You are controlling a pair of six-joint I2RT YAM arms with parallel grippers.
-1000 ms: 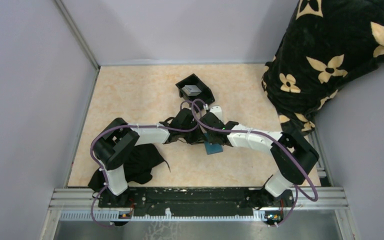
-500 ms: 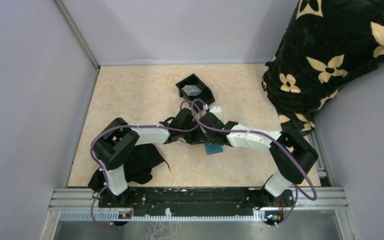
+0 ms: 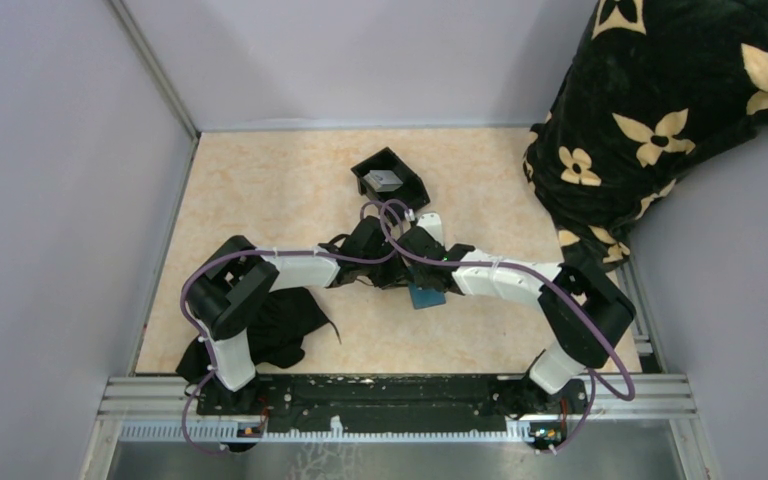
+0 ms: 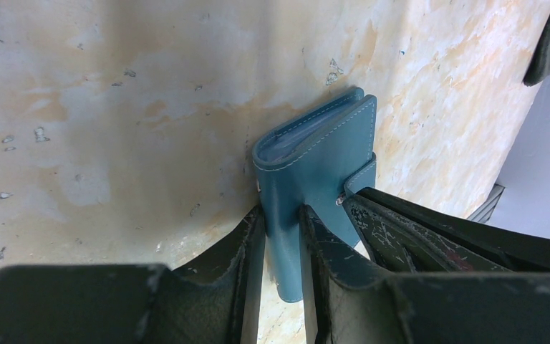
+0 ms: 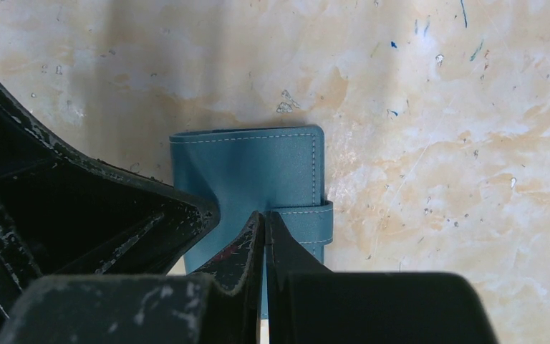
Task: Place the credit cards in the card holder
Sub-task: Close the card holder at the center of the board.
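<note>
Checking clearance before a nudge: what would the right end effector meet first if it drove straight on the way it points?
The wallet: the shut right end effector points at its strap, tips seemingly at or just short of it, though depth is unclear. Beyond lies the table.

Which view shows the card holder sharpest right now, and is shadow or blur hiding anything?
Left wrist: card holder crisp, stitching readable; the near foreground is dark and soft. Right wrist: equally sharp, even light, a soft shadow on the table beside it. Top external: tiny, mostly covered by the arms; no glare.
</note>
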